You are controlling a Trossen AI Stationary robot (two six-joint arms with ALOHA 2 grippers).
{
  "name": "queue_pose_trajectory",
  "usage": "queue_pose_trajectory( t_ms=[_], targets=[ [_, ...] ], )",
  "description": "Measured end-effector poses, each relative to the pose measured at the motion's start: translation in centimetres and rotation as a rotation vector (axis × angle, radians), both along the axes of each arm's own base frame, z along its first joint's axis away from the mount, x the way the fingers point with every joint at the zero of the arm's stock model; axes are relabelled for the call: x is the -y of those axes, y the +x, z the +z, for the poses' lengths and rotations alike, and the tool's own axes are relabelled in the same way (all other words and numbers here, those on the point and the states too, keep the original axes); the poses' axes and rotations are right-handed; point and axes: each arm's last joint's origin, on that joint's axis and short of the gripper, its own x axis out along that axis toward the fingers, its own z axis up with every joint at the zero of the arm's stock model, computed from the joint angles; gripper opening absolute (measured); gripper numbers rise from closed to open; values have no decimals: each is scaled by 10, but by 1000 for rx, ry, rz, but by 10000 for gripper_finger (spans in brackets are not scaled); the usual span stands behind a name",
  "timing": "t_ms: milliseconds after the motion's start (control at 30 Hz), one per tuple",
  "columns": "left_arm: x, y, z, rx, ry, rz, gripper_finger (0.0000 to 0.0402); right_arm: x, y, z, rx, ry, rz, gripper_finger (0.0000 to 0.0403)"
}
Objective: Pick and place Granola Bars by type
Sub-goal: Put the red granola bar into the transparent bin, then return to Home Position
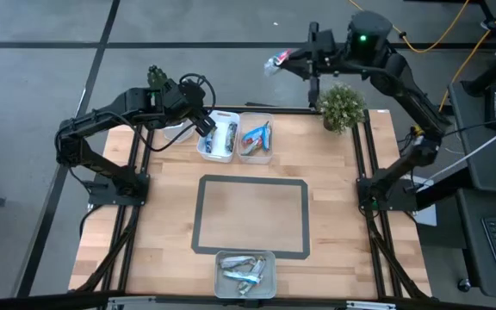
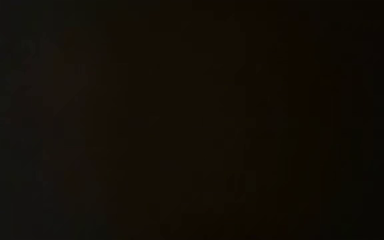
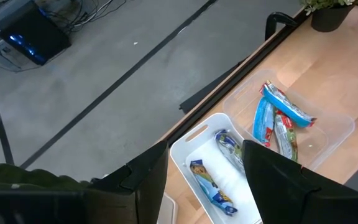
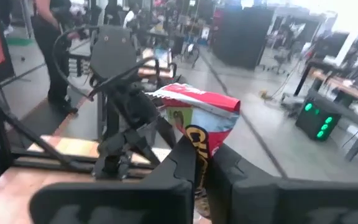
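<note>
Four trays sit on your table (image 1: 170,224), among them a white tray (image 1: 217,138) and a clear tray (image 1: 257,138) at the far edge, each holding bars, and another tray (image 1: 245,272) of bars at the near edge. Your left gripper (image 1: 207,127) hovers over the white tray with its fingers partly open. Your right gripper (image 1: 293,62), beyond the table's far edge, pinches a red-topped bar (image 4: 197,118).
</note>
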Motion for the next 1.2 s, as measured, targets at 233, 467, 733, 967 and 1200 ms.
queue_pose_trajectory(
  t_ms=[233, 467, 733, 967, 1200],
  targets=[
    [0, 0, 0, 8, -6, 6, 198, 17, 26, -18, -125, 30, -8, 33],
    [0, 0, 0, 12, -8, 9, 198, 47, 80, -116, -548, 171, 21, 13],
    [0, 0, 0, 12, -7, 10, 198, 60, 101, -210, -820, 180, -100, 29],
    [0, 0, 0, 11, -4, 13, 198, 45, 110, -243, -889, 150, -150, 14],
    [-1, 2, -1, 5, -3, 14, 198, 31, 127, -278, -992, 27, -140, 59]
  ],
)
